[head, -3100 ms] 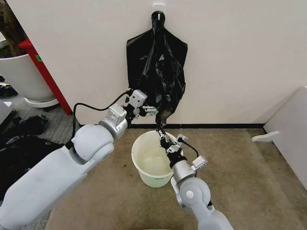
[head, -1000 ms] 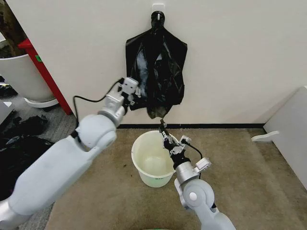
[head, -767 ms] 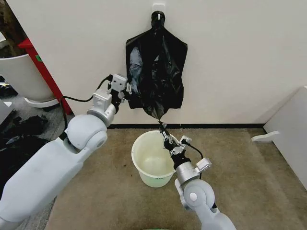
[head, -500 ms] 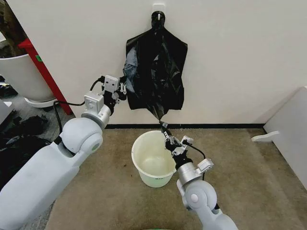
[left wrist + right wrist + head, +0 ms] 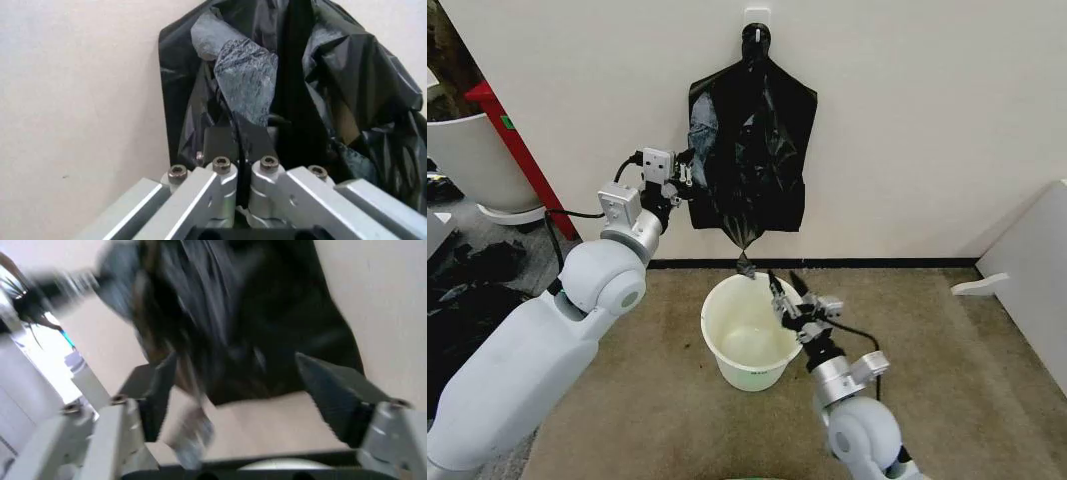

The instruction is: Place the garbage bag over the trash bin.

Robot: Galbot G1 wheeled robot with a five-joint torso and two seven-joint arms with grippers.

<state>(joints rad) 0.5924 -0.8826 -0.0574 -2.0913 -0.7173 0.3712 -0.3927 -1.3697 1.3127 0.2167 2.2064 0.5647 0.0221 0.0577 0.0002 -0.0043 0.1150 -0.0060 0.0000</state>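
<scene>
Bag: the garbage bag (image 5: 752, 150) hung from a wall hook (image 5: 756, 22), above the trash bin (image 5: 744, 330)
Left fingers (image 5: 239, 145): pinched its side edge
Right fingers (image 5: 784, 284): spread, holding nothing, beside the rim
Left to do: all of the fitting, I judged

Head camera looks down at wall, floor; both wrist cameras face close garbage bag (image 5: 749, 150), shared.

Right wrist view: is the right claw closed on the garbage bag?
No, the right claw stands wide open with nothing between its fingers, and the garbage bag hangs beyond it against the wall.
</scene>
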